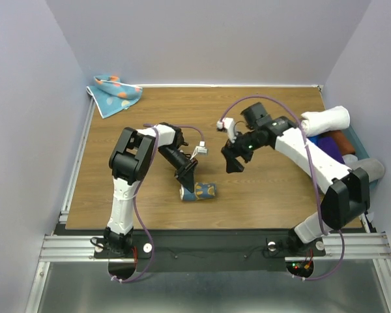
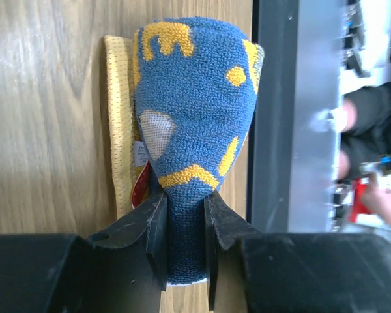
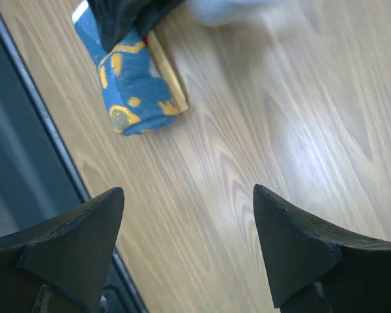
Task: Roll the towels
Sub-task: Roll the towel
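Note:
A rolled towel, navy with yellow print and a mustard edge, lies on the wooden table near its front edge. My left gripper is shut on one end of the roll. In the left wrist view the rolled towel bulges out beyond the left gripper, whose fingers pinch its narrow end. My right gripper hovers open to the right of the roll and apart from it, with nothing between its fingertips. The right wrist view shows the rolled towel beyond the right gripper. A light blue dotted towel lies unrolled in the back left corner.
A white roll of cloth rests on a blue bin at the table's right edge, with dark red and purple cloth inside and a grey roll nearer me. A metal rail runs along the left side.

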Robot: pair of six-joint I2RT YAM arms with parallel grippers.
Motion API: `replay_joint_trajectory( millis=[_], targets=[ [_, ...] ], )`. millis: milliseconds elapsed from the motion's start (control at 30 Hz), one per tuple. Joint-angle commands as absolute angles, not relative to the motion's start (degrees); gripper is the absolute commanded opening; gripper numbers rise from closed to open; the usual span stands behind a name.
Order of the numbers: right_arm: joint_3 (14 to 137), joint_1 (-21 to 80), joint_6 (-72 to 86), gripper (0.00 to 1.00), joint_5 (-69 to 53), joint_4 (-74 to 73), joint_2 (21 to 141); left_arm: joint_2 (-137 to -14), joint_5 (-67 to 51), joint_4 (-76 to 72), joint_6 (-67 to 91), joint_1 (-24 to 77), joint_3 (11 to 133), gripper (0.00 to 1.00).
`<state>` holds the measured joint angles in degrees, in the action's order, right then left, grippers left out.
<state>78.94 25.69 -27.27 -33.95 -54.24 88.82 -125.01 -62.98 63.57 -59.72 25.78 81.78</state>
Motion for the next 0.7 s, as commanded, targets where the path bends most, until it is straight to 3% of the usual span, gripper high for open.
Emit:
replay_joint_trajectory(
  millis=[0, 167, 333, 667],
  targets=[
    [74.11, 36.37, -24.43, 0.83, -18.15, -41.59, 86.31, -128.4, -55.72, 63.9, -63.37, 24.79, 84.37, 0.02],
    [69.7, 48.57, -23.82, 0.81, -5.99, -29.57, 86.84, -130.51, -55.99, 63.9, -62.93, 24.43, 85.34, 0.02],
    [66.89, 56.24, -25.92, 0.87, 4.46, -23.56, 89.64, -131.83, -56.08, 63.9, -62.4, 24.17, 86.39, 0.03],
    [61.27, 65.74, -30.14, 0.9, 7.9, -18.99, 93.86, -133.86, -55.9, 63.98, -61.96, 23.29, 88.07, 0.06]
  ],
)
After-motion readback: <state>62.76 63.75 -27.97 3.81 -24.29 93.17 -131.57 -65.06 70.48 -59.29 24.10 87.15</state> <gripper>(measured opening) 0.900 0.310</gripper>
